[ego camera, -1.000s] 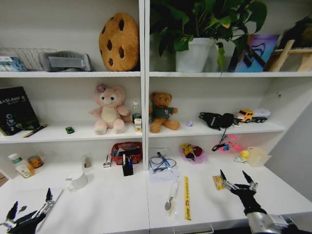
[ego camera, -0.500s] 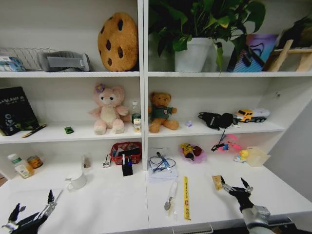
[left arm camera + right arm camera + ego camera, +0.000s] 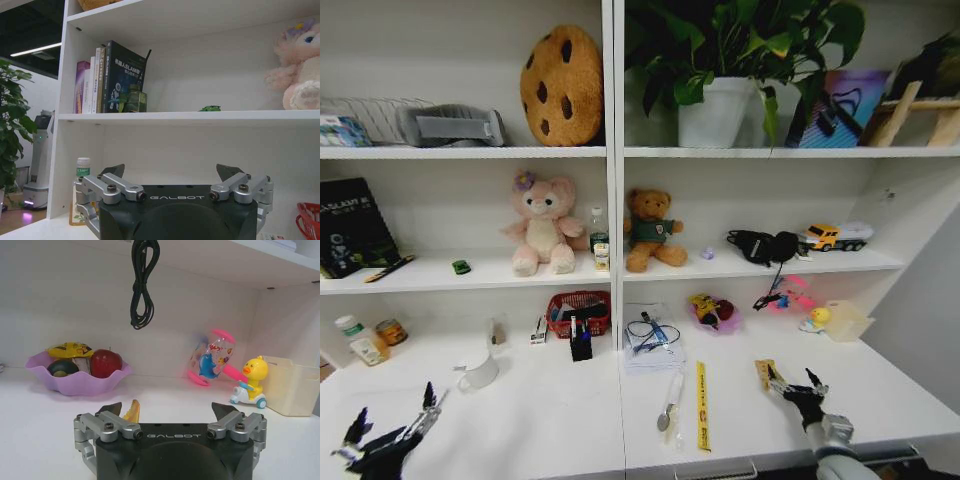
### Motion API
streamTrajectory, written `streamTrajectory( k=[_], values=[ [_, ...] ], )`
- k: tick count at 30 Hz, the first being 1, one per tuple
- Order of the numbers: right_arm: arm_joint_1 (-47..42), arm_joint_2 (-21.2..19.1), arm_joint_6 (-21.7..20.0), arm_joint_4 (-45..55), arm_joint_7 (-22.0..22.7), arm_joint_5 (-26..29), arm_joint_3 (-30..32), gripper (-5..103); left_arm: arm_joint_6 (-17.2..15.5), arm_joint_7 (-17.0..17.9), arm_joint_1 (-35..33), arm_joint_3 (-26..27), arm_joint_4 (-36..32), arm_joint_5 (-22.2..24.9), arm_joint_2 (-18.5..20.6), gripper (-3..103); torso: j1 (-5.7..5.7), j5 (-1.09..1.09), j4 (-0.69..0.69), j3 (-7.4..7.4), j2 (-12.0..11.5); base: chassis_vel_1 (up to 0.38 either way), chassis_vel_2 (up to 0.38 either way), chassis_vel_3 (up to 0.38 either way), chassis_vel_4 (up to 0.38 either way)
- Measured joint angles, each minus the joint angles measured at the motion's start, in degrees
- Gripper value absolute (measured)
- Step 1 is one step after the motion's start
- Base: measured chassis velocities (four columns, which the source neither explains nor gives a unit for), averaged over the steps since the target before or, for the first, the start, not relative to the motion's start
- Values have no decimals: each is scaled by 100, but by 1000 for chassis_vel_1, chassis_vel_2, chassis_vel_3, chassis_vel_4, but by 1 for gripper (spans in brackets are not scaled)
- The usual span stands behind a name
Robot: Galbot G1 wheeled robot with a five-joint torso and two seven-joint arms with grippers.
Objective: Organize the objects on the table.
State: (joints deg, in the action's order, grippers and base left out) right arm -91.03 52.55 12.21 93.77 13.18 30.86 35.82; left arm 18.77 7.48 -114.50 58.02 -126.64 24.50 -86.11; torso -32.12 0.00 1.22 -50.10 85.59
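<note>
The white table (image 3: 550, 420) holds several small items: a yellow ruler (image 3: 701, 405), a silver spoon-like piece (image 3: 670, 403), a coiled cable on papers (image 3: 653, 338) and a small yellow piece (image 3: 764, 372). On the shelf above sit a tiny green toy car (image 3: 463, 266) (image 3: 210, 108) and a thin black pen (image 3: 392, 268). My left gripper (image 3: 392, 410) (image 3: 170, 172) hovers open and empty at the table's near left corner. My right gripper (image 3: 792, 376) (image 3: 167, 410) is open low over the near right, right beside the yellow piece (image 3: 132, 411).
A white mug (image 3: 478, 373), red wire basket (image 3: 580, 312), black holder (image 3: 582, 345), purple fruit bowl (image 3: 715, 315) (image 3: 75, 380), pink toy hammer (image 3: 212, 357), duck toy (image 3: 250, 382) and beige box (image 3: 847, 322) line the back. Bottles (image 3: 360, 340) stand at far left.
The right gripper has sunk toward the near edge of the table, also shifting slightly left toward the small yellow piece. The items on the table have stayed put.
</note>
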Motion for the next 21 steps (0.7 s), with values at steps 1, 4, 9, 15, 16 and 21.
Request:
streamTrajectory(
  k=[1, 4, 9, 15, 16, 21],
  values=[
    [81, -22, -32, -52, -21, 18, -44, 100, -3, 4, 3, 0, 0, -3, -4, 100, 0, 0, 0, 0, 0, 0, 0, 0, 0],
    [232, -54, -80, -172, -91, 82, -143, 92, -3, 6, -1, 9, 0, -4, -9, 100, 0, 0, 0, 0, 0, 0, 0, 0, 0],
    [367, -62, -120, -289, -176, 113, -281, 71, 1, 9, -14, 30, -2, 6, -16, 100, 0, 0, 0, 0, 0, 0, 0, 0, 0],
    [357, -32, -120, -268, -185, 47, -314, 49, 18, 13, -22, 45, -15, 33, -23, 100, 0, 0, 1, 0, 0, 0, 0, 0, 0],
    [345, -26, -112, -253, -186, 31, -313, 44, 23, 13, -25, 45, -15, 35, -24, 100, 0, 0, 1, 0, 0, 0, 0, 0, 0],
    [271, -6, -52, -203, -190, 2, -276, 27, 28, 15, -26, 37, -39, 40, -32, 100, 0, 0, 1, 0, 0, 0, 0, 0, 0]
  ],
)
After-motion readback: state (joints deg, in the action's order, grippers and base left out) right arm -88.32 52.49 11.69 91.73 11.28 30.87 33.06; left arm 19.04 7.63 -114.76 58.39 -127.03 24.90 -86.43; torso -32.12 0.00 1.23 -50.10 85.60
